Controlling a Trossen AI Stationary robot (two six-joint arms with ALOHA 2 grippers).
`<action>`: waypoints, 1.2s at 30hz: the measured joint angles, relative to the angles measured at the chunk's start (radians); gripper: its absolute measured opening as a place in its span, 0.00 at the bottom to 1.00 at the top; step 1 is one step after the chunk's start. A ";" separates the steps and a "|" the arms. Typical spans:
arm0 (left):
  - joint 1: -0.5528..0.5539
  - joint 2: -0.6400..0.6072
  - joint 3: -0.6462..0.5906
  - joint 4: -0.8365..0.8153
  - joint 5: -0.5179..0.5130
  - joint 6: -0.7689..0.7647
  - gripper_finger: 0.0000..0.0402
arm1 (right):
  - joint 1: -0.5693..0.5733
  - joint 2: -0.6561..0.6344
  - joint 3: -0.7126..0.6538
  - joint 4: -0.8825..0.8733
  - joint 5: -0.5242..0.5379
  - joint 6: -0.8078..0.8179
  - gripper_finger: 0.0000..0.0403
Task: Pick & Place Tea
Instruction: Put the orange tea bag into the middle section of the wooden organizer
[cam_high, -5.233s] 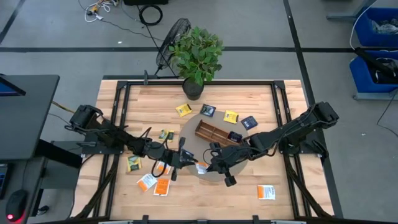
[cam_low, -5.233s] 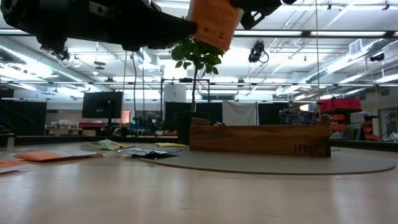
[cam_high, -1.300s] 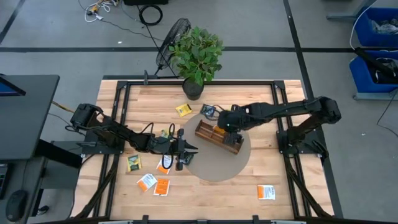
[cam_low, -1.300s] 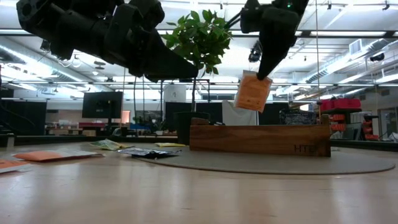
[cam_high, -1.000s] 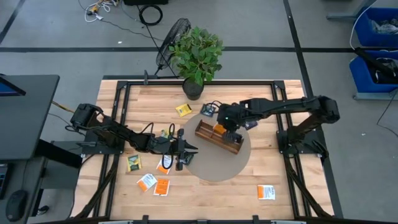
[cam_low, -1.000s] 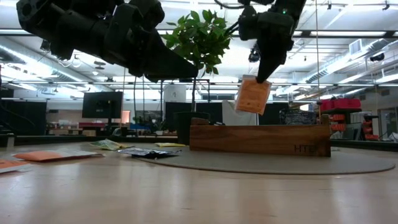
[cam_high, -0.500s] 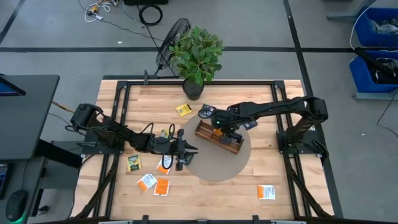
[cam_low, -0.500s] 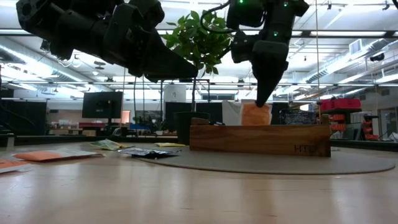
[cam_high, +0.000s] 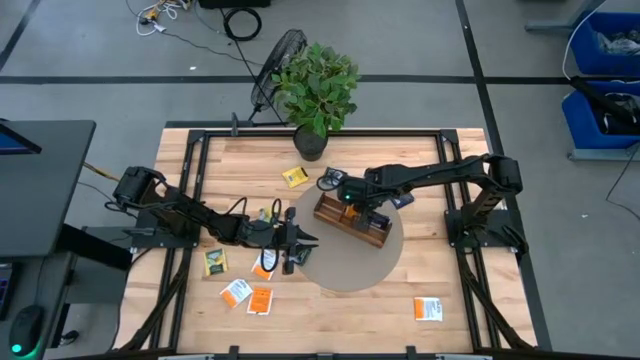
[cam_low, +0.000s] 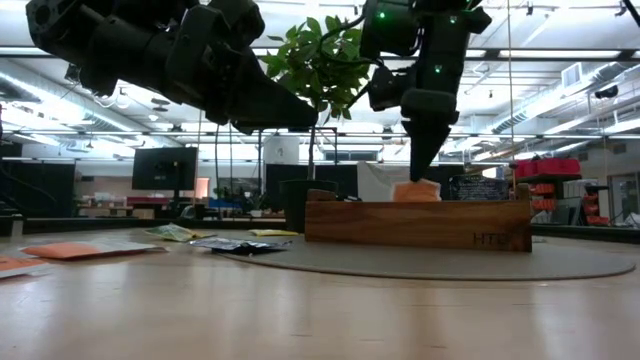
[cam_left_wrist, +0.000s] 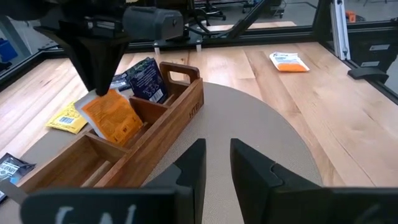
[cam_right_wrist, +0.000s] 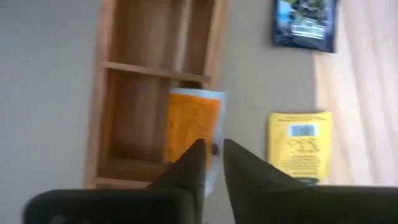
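The wooden box lies on a round mat. An orange tea packet stands tilted in one of its compartments, its top edge showing above the wall. A dark blue packet stands in the compartment beside it. My right gripper points down right over the orange packet, its fingers a narrow gap apart at the packet's top edge. My left gripper hovers open and empty at the mat's left edge, pointing toward the box. My right gripper has a finger on each side of the orange packet's top edge, coming from above. I cannot tell whether the fingers touch it. The packet's lower part rests inside the box compartment.
A potted plant stands at the far edge. Loose packets lie on the table: yellow and dark blue near the box, several at the near left, and a white-and-orange one at the near right.
My right gripper has come down over the box with the orange packet. The packet hung clear above the box a second ago. It now sits in a compartment with only its top showing above the wall.
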 joint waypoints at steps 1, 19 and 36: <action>0.000 0.000 0.000 0.000 0.000 -0.002 0.19 | 0.000 0.000 0.000 -0.011 0.009 0.002 0.20; 0.000 0.000 0.000 -0.004 0.000 -0.007 0.19 | 0.268 -0.124 0.000 -0.263 -0.060 0.246 0.38; 0.001 0.000 0.000 0.002 0.000 -0.008 0.19 | 0.714 -0.135 0.000 -0.307 -0.040 0.584 0.35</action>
